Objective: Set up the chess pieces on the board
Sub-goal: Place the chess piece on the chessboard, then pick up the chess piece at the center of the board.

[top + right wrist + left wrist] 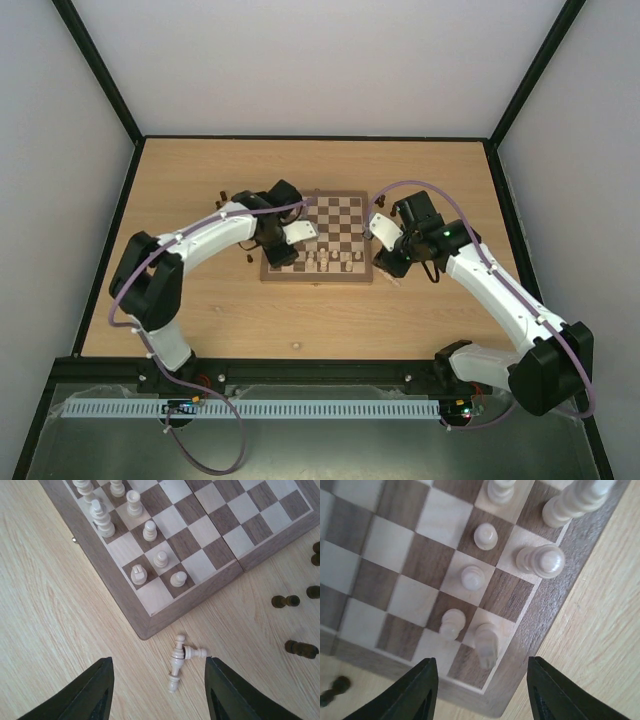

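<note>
On board [340, 215] near rim, cream chess pieces [472, 577] upright; L hand [480, 685], R hand [157, 685] spread, empty.

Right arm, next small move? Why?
Probably lower the right jaws over the pale pieces lying toppled on the table, just off the corner of the board. The jaws stand open and empty, with those pieces roughly between them.

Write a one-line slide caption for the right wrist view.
Right arm's open fingers hover over toppled pale chessmen on the table beside the board corner; dark chessmen lie farther right.
</note>
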### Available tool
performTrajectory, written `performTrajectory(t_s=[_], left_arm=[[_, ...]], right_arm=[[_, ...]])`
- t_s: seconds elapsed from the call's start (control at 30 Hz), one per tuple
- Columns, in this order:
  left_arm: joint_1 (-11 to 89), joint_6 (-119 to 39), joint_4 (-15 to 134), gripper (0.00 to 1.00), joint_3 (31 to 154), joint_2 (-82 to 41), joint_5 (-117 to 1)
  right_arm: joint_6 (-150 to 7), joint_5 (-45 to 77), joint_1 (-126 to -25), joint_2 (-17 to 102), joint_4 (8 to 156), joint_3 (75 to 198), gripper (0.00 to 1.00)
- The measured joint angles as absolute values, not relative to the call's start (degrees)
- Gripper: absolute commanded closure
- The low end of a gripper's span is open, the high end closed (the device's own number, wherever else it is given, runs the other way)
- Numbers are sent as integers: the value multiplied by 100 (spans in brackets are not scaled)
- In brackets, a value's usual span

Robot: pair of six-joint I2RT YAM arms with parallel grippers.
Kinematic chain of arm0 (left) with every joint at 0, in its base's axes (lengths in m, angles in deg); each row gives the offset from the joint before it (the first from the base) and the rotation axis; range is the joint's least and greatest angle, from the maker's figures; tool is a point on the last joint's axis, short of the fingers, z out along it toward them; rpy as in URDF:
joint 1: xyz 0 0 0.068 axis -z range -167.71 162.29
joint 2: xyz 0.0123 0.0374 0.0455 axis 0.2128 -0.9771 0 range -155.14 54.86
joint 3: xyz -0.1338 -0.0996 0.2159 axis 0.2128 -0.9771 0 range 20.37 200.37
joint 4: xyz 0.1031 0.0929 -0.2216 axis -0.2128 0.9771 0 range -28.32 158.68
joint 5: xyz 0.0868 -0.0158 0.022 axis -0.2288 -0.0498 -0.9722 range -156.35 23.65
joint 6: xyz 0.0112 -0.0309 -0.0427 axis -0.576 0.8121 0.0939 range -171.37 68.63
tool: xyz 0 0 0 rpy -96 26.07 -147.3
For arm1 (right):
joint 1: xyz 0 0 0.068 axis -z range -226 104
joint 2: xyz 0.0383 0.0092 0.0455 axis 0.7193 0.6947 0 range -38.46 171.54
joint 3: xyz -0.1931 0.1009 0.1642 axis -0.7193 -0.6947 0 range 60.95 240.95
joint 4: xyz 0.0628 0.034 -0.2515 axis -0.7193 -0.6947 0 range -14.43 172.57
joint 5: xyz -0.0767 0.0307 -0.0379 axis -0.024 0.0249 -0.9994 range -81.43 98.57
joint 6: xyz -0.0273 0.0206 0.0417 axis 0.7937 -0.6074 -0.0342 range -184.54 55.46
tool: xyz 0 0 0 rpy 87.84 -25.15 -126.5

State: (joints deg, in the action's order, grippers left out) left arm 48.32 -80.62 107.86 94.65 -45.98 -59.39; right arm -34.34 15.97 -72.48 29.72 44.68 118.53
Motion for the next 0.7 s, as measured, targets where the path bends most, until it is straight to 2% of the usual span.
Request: performTrajectory(t_s=[0.13,0.37,0.6,0.7], left_arm=[[4762,-8032,10840,36,9552,-4029,-6011],[4311,-8016,10864,23,9576,-2886,-5915],[3601,-7927,10886,12,8735,-1695,-5670],[3232,-7916,10952,2,8400,-1214,-5528]], right_arm=[[-3408,1787,-7248,2939,4396,11862,41],[-3386,2196,-7420,3108,4221,12037,38],[-3413,2386,-8535,3497,4169,12048,38],[-3413,2504,-8931,3859,4162,12078,40]])
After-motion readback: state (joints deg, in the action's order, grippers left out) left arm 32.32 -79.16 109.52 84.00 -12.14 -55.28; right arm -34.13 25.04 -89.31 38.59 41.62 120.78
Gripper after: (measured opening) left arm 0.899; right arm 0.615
